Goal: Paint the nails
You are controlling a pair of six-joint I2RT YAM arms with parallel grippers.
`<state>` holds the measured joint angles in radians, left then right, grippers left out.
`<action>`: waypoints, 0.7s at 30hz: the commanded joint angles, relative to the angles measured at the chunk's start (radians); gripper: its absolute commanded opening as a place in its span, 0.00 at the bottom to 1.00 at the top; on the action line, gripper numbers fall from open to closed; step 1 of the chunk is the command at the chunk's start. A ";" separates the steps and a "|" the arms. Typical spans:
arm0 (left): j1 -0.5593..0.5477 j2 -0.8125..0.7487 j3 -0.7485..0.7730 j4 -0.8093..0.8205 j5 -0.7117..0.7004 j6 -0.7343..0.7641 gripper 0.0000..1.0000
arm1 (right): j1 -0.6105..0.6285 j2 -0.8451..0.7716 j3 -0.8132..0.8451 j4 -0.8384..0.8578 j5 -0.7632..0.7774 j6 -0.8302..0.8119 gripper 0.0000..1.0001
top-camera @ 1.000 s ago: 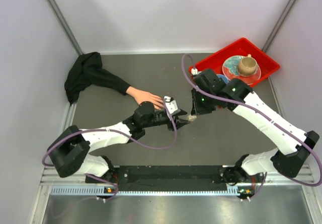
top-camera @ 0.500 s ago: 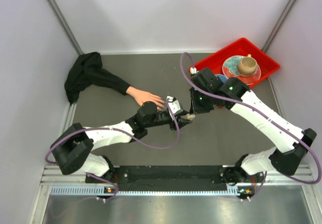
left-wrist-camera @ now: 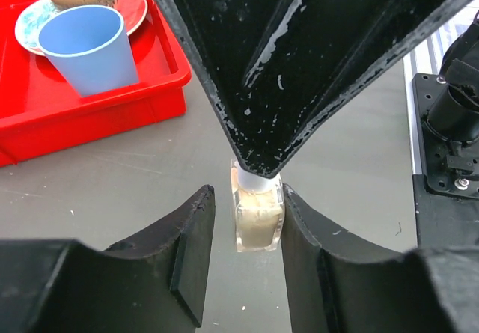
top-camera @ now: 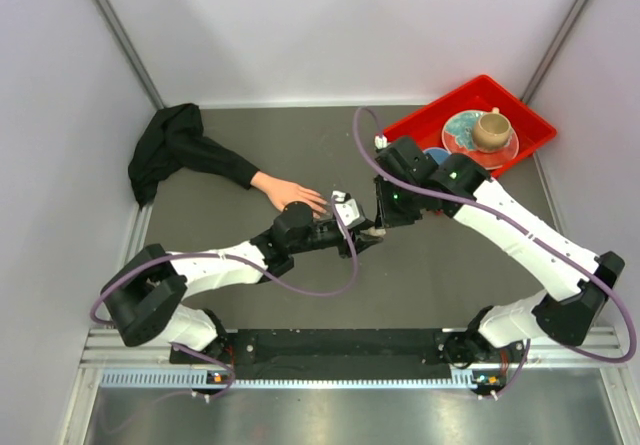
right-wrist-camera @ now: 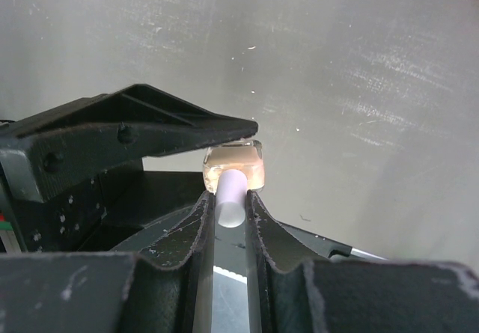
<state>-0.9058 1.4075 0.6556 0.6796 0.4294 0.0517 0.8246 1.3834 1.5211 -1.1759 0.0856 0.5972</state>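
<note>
Surface: dark grey mat (top-camera: 300,135), scuffed, with pale walls (top-camera: 330,25) on three sides.

Top view: both arms meet mid-mat over one small bottle (left-wrist-camera: 258,224). The mannequin hand (top-camera: 290,193) lies just left of them, palm down, and its black sleeve (top-camera: 180,145) trails to the far left corner. The nails (top-camera: 320,205) are at the fingertips beside the left arm, too small to resolve.

Left wrist view only: the left gripper (left-wrist-camera: 247,192) brackets the bottle's glass body. One finger touches it and a sliver of mat shows at the other, so the jaws are not fully closed.

Right wrist view only: the right gripper (right-wrist-camera: 230,194) is pinched on the bottle's white cap (right-wrist-camera: 228,198).

Count:
- one red tray (top-camera: 435,105), far right
- one plate (top-camera: 465,135)
- one brown cup (top-camera: 490,128)
- one blue cup (left-wrist-camera: 90,49)
- one bottle
- one mannequin hand
</note>
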 commanded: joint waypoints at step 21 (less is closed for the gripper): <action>-0.004 -0.157 0.038 -0.126 0.011 -0.118 0.00 | 0.024 -0.126 0.085 0.105 -0.076 -0.218 0.76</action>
<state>-0.9096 1.3426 0.6823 0.5907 0.4297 -0.0128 0.8318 1.3228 1.5394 -1.1278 0.0685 0.4694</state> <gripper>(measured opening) 0.291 0.750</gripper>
